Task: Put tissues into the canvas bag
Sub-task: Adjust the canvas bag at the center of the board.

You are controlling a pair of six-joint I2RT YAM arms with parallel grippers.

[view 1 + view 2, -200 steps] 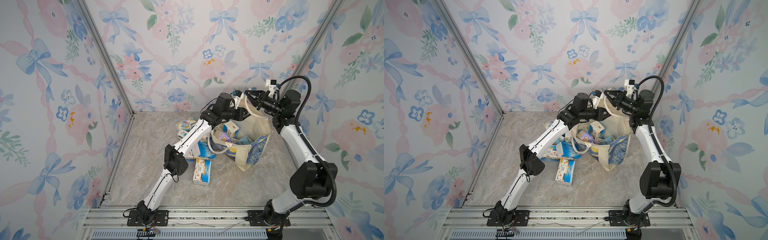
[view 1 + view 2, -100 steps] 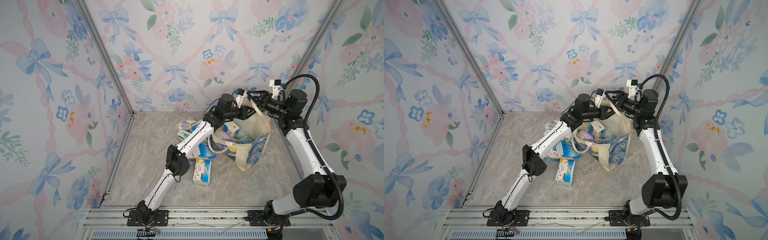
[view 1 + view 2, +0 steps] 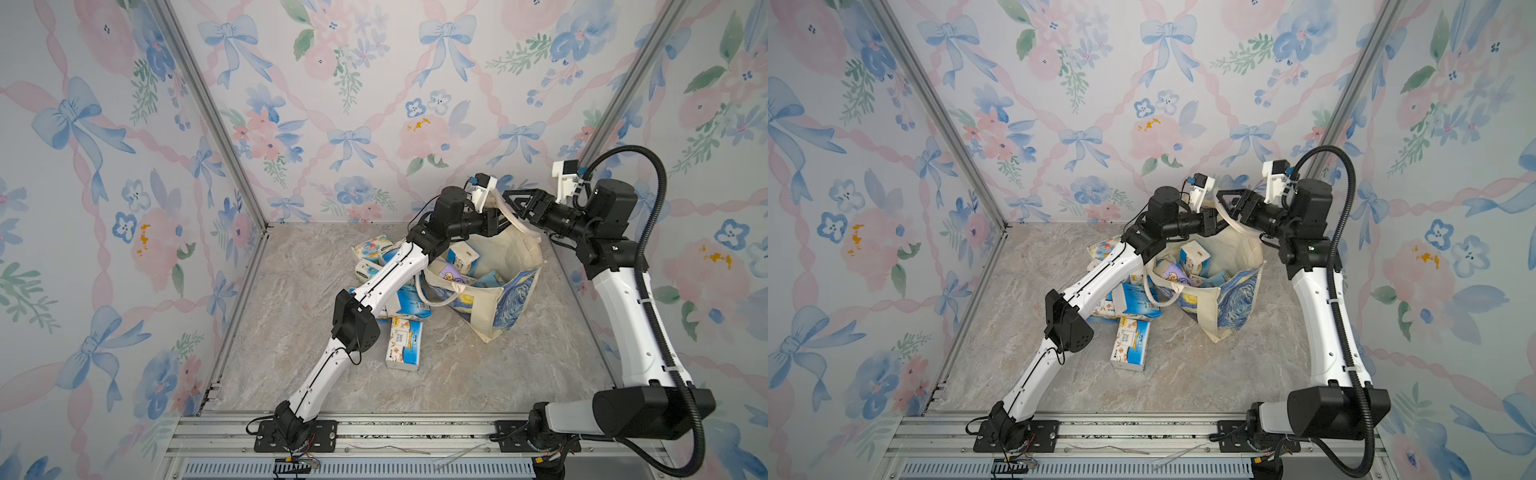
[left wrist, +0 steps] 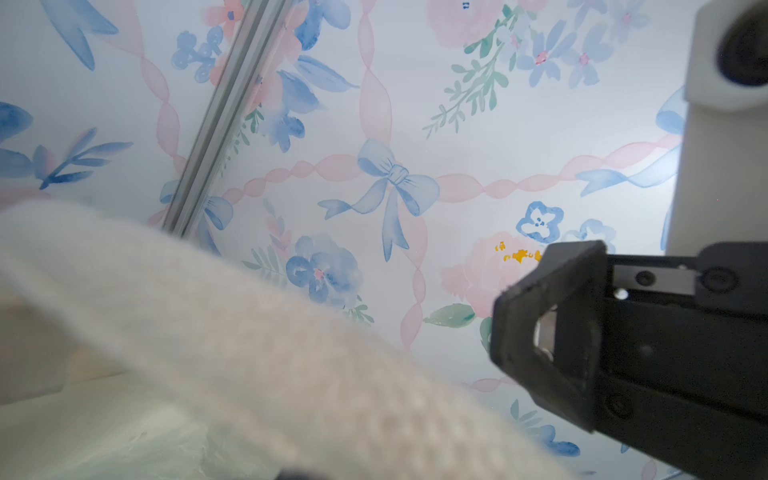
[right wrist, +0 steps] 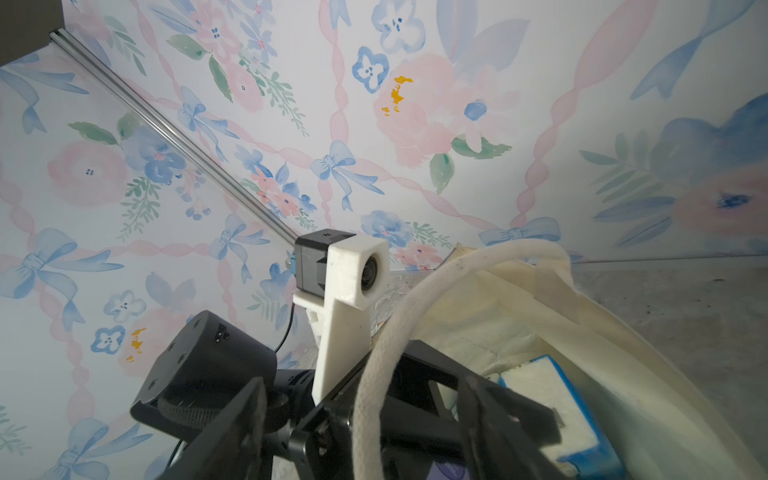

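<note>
Here the canvas bag (image 3: 513, 293) stands open-mouthed on the marble floor (image 3: 316, 291) toward the back right corner, close to the floral back wall (image 3: 353, 124). Several tissues (image 3: 462, 258) already lie inside it, a lavender pack (image 3: 452, 275) among them, while more packs (image 3: 402, 343) sit in a loose heap on the floor just beside the bag's front. The left arm (image 3: 386, 280) stretches straight over that heap, hiding part of it in both top views. The left gripper (image 3: 493, 219) is clenched on the bag's raised back handle. The right gripper (image 3: 514, 203) faces it from close by with jaws spread wide, grasping nothing; the cream handle (image 5: 395, 324) loops loosely between its fingers (image 5: 239, 419). The same handle, blurred, blocks much of the left wrist view. A second handle (image 3: 420, 290) droops over the bag's front edge
</note>
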